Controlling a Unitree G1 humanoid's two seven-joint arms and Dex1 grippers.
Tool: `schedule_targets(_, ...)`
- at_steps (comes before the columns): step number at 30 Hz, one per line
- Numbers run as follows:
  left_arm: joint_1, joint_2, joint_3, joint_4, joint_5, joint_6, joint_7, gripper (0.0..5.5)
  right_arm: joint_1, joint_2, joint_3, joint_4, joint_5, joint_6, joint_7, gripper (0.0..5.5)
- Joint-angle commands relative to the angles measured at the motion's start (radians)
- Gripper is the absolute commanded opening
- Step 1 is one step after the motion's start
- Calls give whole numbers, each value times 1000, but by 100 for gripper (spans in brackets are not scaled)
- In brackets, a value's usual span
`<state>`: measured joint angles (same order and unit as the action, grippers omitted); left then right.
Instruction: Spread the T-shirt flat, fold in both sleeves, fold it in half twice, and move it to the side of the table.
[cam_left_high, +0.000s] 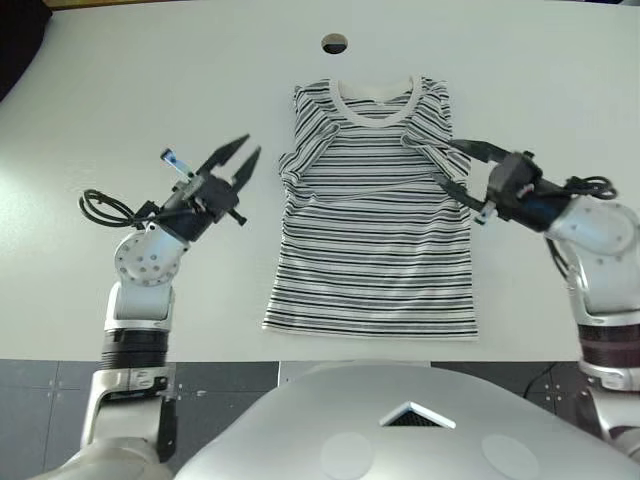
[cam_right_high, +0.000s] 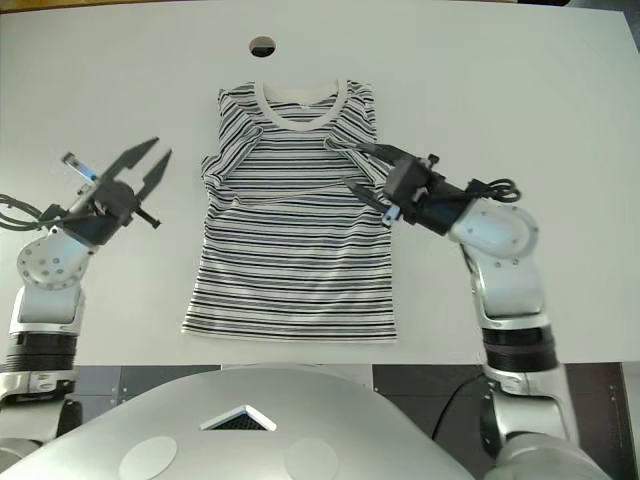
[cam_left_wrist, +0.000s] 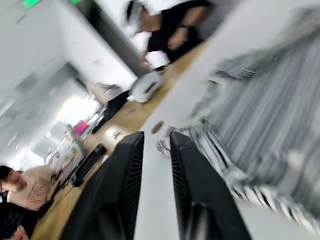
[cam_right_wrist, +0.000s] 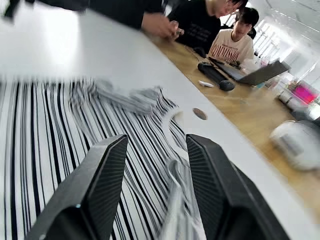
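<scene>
The striped T-shirt (cam_left_high: 375, 220) lies flat on the white table (cam_left_high: 150, 90), collar toward the far edge, both sleeves folded in over the body. My left gripper (cam_left_high: 240, 161) hovers open to the left of the shirt, clear of the cloth, fingers pointing toward the shirt's upper left. My right gripper (cam_left_high: 457, 165) is open over the shirt's right side, near the folded sleeve (cam_left_high: 425, 150), with nothing between its fingers. In the right wrist view the striped fabric (cam_right_wrist: 50, 130) spreads below the open fingers (cam_right_wrist: 107, 180).
A small round hole (cam_left_high: 334, 44) sits in the table just beyond the collar. Bare table stretches to the left and right of the shirt. Beyond the far edge stand desks with people and computer gear (cam_right_wrist: 220, 75).
</scene>
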<state>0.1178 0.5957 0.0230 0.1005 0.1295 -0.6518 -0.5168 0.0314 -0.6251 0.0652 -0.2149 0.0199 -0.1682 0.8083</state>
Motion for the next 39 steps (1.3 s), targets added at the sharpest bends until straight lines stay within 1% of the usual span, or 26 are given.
schedule_targets(1, 92, 195, -14, 28, 124, -172, -70, 151, 122, -228, -18, 97, -241, -356, -2, 288)
schedule_targets(4, 151, 324, -15, 17, 92, -205, -152, 200, 197, -341, -1, 120, -305, -472, 30, 341)
schedule_targets(6, 185, 394, -23, 3, 82, -209, -200, 238, 193, -399, 2, 146, -371, -547, 21, 384)
schedule_targets(8, 199, 428, -48, -8, 102, -201, -235, 270, 169, -423, 15, 191, -442, -611, -8, 388)
schedule_targets(9, 198, 436, -68, -3, 120, -196, -249, 276, 162, -426, 25, 210, -472, -634, -24, 388)
schedule_targets(12, 190, 446, -141, 10, 182, -182, -293, 276, 154, -420, 65, 256, -557, -689, -73, 388)
schedule_targets(16, 191, 428, -220, -10, 180, -173, -313, 276, 141, -414, 126, 268, -588, -725, -91, 388)
schedule_targets(23, 146, 397, -351, -59, 142, -136, -352, 276, 204, -390, 245, 185, -549, -719, -69, 388)
schedule_targets(28, 139, 397, -405, -75, 117, -120, -364, 276, 193, -409, 300, 145, -490, -684, -28, 388)
schedule_targets(31, 136, 412, -432, -116, 64, -89, -396, 276, 192, -425, 334, 124, -456, -656, 5, 388)
schedule_targets(32, 135, 417, -439, -129, 47, -78, -409, 279, 195, -430, 344, 119, -448, -648, 14, 368)
schedule_targets(33, 134, 421, -444, -137, 35, -69, -421, 258, 198, -433, 350, 115, -443, -642, 21, 357)
schedule_targets(34, 133, 427, -448, -145, 26, -59, -432, 233, 200, -441, 356, 111, -437, -632, 30, 318)
schedule_targets(39, 129, 434, -460, -153, 2, -24, -470, 144, 193, -469, 380, 111, -407, -580, 87, 207)
